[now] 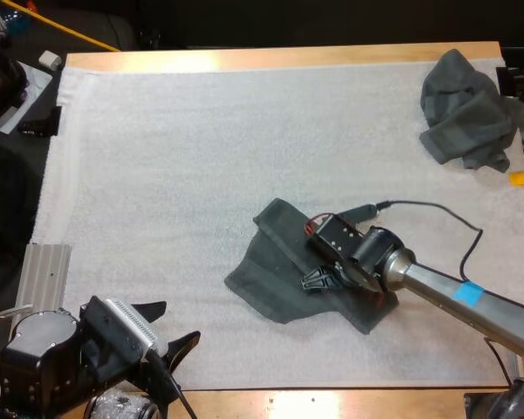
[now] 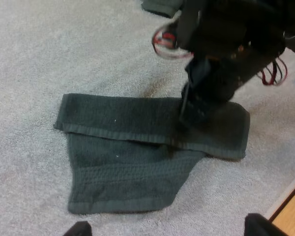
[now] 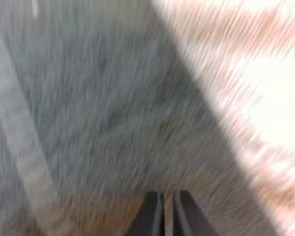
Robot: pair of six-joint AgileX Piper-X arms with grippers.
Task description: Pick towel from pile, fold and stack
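Mat (image 1: 175, 175), right hand (image 1: 316, 281) down (closed) on towel (image 1: 255, 281)

A half-folded towel (image 1: 264, 272) lies mid-mat — a crumpled towel (image 1: 467, 109) sits far-right.

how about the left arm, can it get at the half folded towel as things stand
Probably yes: bare mat lies between the left arm and the towel. The right arm presses on the towel's far end, blocking only that part.

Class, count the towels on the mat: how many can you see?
2. A crumpled towel at the far right corner of the mat, which might hide another; a partly folded towel mid-mat, under the right gripper.
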